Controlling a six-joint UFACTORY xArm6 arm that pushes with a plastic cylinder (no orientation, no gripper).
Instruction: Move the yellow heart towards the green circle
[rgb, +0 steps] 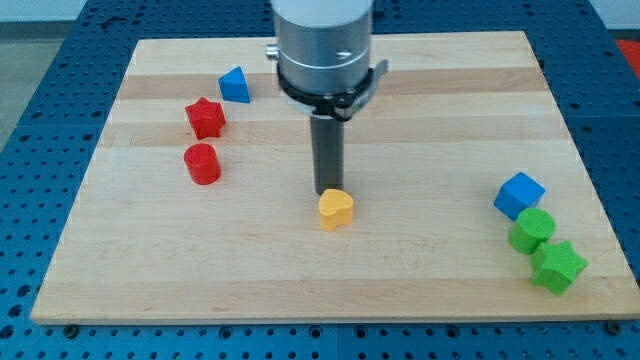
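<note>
The yellow heart (336, 209) lies near the middle of the wooden board. My tip (329, 191) stands just above it in the view, at its top edge, touching or nearly touching it. The green circle (531, 230) sits at the view's right, between a blue cube (519, 194) above it and a green star (558, 266) below it. The green circle is far to the right of the heart and slightly lower in the view.
A blue triangle (234, 85), a red star (205, 117) and a red cylinder (202, 163) stand at the view's upper left. The board (330, 290) rests on a blue perforated table. The arm's grey body (324, 45) hangs over the board's top middle.
</note>
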